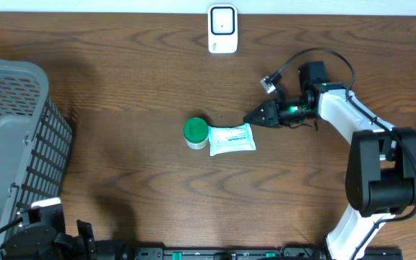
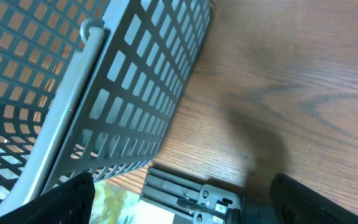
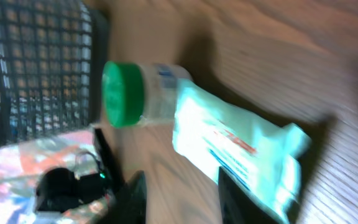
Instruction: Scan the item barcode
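One wipes packet [image 1: 232, 139] is to be grasped: the right gripper [image 1: 248, 118], narrowly parted and empty, is held beside it; its edge must be pinched next.

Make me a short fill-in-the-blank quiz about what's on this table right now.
The jar has a ___ lid.
The packet lies ___ the jar and the right gripper.
The gray basket stands at the ___ edge of the table.
The scanner at the far edge is ___ in colour.
Missing words: green; between; left; white.
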Controlling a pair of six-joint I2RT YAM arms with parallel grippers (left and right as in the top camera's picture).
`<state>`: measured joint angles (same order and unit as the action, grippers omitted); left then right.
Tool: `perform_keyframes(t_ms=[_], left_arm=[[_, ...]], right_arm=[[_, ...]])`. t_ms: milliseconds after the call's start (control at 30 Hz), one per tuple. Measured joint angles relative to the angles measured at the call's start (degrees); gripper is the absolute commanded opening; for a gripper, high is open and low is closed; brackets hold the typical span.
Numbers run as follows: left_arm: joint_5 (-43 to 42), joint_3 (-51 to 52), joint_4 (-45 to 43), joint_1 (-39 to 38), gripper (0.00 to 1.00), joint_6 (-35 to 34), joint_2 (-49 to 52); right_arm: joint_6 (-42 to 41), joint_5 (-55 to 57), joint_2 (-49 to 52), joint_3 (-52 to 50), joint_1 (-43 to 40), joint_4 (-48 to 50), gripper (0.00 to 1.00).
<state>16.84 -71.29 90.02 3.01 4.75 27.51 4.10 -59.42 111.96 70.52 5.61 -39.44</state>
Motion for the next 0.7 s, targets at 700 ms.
perform_keyframes(t_ms=[700], left_arm=[[0.00,0.00,0.02,0.00,0.90,0.00,0.00]], right_arm=[[-10.49,63.71,-17.79,-0.17,38.64,-7.61,0.86]])
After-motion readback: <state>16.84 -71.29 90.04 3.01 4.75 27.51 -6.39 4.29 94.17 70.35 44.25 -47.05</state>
